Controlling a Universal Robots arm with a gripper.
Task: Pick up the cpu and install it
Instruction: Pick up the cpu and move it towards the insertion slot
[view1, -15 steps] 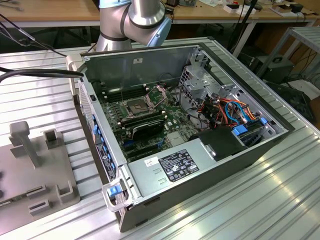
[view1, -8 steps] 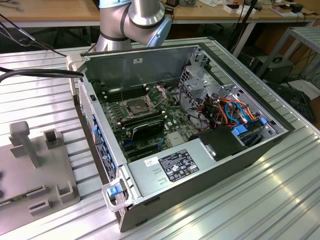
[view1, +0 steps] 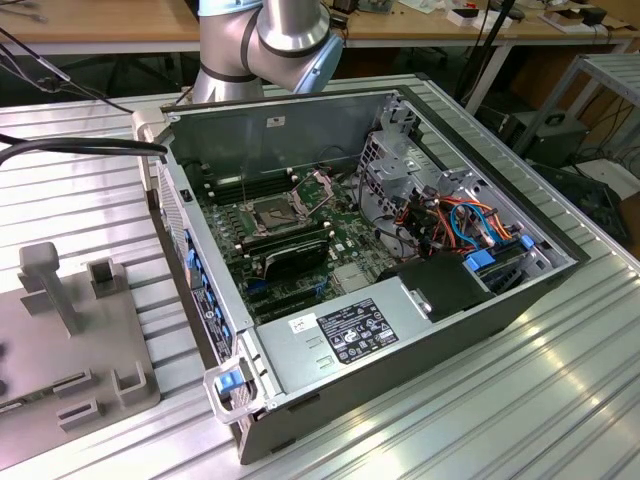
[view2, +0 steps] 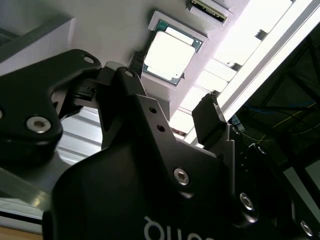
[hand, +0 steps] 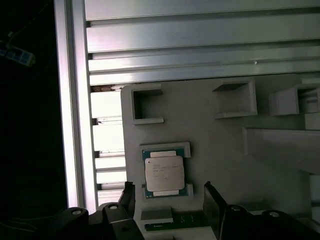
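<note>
Cpu (hand: 164, 173) lies flat, metal top up, in a shallow square recess of the grey holder plate (hand: 215, 145), near the plate's edge that borders the ribbed aluminium surface (hand: 200, 40). Gripper (hand: 170, 200) hangs over the plate, empty, fingers spread wider than the chip. In both wrist views the cpu sits mostly beyond the two fingertips, touching neither.

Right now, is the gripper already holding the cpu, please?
No: in the first wrist view the cpu lies in its tray recess, the gripper open and empty.
</note>
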